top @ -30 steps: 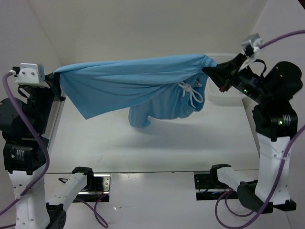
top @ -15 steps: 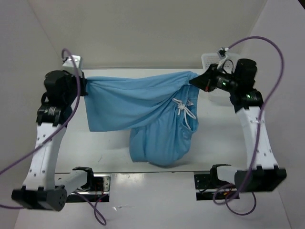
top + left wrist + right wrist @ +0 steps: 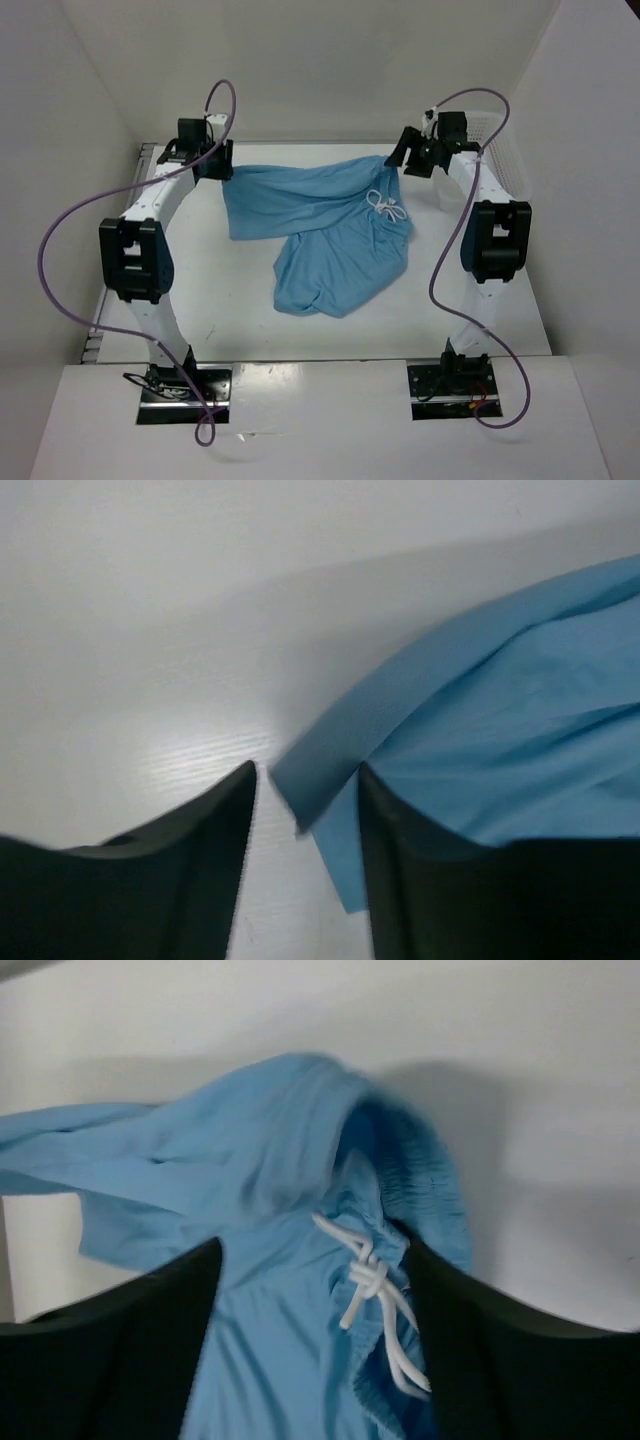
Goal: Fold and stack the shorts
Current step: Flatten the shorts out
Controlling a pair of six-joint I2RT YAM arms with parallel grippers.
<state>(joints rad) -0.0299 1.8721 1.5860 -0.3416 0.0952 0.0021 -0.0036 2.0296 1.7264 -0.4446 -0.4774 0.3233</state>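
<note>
Now, layout step: shorts [image 3: 330, 240] rumpled at far edge of surface [image 3: 250, 310]; both jaws apart, holding nothing. You'll likely need grips to flatten.

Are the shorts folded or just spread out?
Not folded: the shorts lie rumpled and unevenly spread on the table, drawstring exposed.

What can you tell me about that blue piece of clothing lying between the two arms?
It is a pair of light sky-blue shorts in soft, thin-looking fabric, with a gathered elastic waistband and a knotted white drawstring. It lies crumpled and unfolded on the white table, stretched widest along its far edge, one leg bunching toward the near side. The left gripper straddles its left corner and the right gripper its waistband end, both with fingers apart, not clamping.
</note>
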